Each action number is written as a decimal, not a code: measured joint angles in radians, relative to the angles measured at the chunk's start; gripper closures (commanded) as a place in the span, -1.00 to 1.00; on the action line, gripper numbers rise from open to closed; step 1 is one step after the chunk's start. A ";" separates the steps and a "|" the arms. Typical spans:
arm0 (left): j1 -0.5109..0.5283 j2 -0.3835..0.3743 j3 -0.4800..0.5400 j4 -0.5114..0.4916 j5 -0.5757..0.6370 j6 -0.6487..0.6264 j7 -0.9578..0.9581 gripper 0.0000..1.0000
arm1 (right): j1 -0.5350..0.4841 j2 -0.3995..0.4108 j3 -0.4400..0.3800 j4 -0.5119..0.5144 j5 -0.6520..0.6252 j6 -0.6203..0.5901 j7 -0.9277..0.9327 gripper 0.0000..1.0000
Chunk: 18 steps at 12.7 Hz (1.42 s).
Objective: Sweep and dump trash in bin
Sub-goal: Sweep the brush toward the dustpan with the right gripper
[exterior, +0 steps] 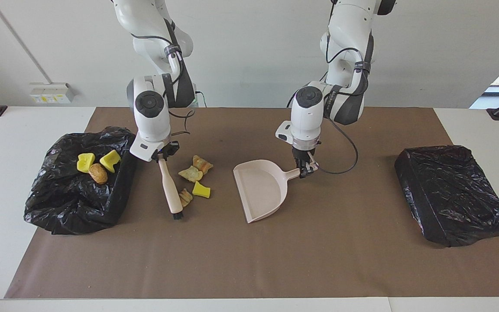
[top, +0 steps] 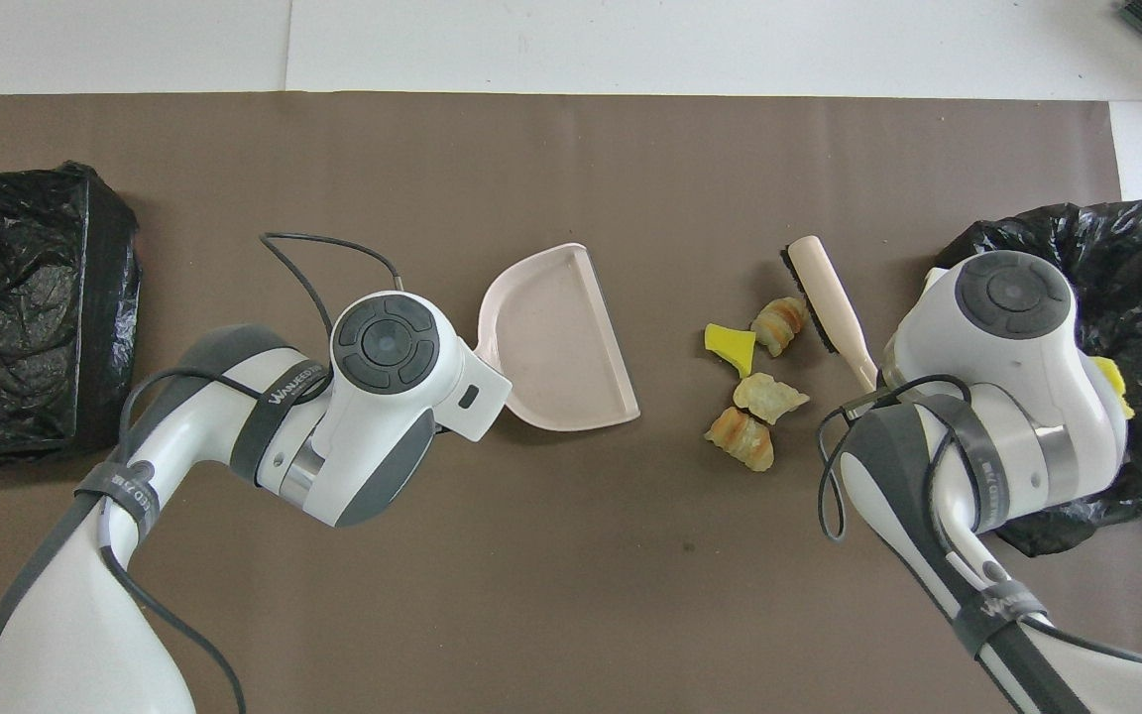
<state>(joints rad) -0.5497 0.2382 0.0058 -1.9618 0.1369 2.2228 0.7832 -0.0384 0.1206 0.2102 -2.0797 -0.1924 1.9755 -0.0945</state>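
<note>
Four bits of trash lie on the brown mat: a yellow wedge (exterior: 201, 190) (top: 730, 343) and pastry-like lumps (exterior: 192, 173) (top: 769, 395). Three more (exterior: 98, 167) sit in the black-bagged bin (exterior: 69, 208) (top: 1141, 258) at the right arm's end. My right gripper (exterior: 161, 157) is shut on the beige brush's (exterior: 170, 187) (top: 826, 294) handle, and the bristles touch the lump lying farthest from the robots. My left gripper (exterior: 305, 169) is shut on the pink dustpan's (exterior: 261, 190) (top: 556, 342) handle. The pan's open edge faces the trash, a short gap away.
A second box wrapped in black plastic (exterior: 453, 193) (top: 21, 307) stands at the left arm's end of the table. The brown mat (exterior: 249, 260) covers the work area, with white table around it. A cable loops from the left wrist.
</note>
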 measured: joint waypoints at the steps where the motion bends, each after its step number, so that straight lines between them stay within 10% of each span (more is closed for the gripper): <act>1: 0.000 0.000 0.001 0.000 0.000 0.000 0.000 1.00 | 0.003 0.006 0.001 0.000 0.019 0.005 0.000 1.00; 15: -0.044 -0.090 0.003 -0.106 0.144 -0.116 0.066 1.00 | 0.286 0.060 0.004 0.012 0.492 0.105 0.293 1.00; 18: -0.044 -0.097 0.004 -0.115 0.145 -0.115 0.066 1.00 | 0.283 0.057 -0.004 0.090 0.519 -0.034 0.294 1.00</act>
<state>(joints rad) -0.5934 0.1415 0.0098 -2.0766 0.2814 2.1076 0.8488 0.2447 0.1773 0.2060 -1.9900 0.3270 1.9410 0.1990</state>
